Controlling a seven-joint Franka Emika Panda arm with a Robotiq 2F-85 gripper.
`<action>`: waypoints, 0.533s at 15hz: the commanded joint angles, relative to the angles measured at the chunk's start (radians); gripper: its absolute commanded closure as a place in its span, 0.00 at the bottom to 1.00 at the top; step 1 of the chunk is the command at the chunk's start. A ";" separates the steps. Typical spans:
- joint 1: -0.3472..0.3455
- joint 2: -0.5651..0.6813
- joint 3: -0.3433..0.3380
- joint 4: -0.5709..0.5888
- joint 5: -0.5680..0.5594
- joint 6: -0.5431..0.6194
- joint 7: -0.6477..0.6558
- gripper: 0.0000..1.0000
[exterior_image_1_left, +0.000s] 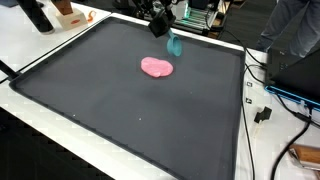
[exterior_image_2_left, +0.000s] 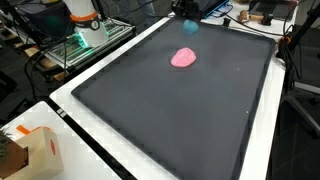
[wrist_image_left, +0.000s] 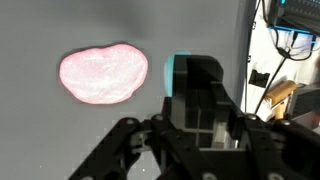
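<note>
The tool (exterior_image_1_left: 168, 32) stands at the upper middle of the frame in an exterior view, clenched on a small teal object (exterior_image_1_left: 176, 44) that hangs from its tip over the far edge of the black mat (exterior_image_1_left: 120, 110). From the opposite side, the tool (exterior_image_2_left: 186, 14) and the teal object (exterior_image_2_left: 189, 26) sit at the top edge of the frame, and the arm above them is cut off. In the wrist view the tool (wrist_image_left: 200, 75) fills the lower half of the picture. Only a narrow strip of the teal object (wrist_image_left: 170, 76) shows at the left of the dark fingers, so its shape cannot be made out.

A pink lump (exterior_image_1_left: 156, 67) lies on the mat near the middle, just below and to the left of the teal object and apart from it. In the wrist view the pink lump (wrist_image_left: 103, 75) lies at the upper left, with a soft, uneven outline.

The mat covers most of the white desk (exterior_image_2_left: 95, 160). A cardboard box (exterior_image_2_left: 30, 150) sits in the lower left corner, partly cut off by the frame. An orange mark on it is too blurred to read. Cables (exterior_image_1_left: 265, 95) trail off the right side of the desk, and the gear behind them is too dark to make out.
</note>
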 joint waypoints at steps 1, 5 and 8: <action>0.041 -0.034 0.041 -0.012 -0.170 0.044 0.143 0.74; 0.078 -0.044 0.084 -0.016 -0.338 0.112 0.275 0.74; 0.097 -0.043 0.107 -0.021 -0.492 0.175 0.394 0.74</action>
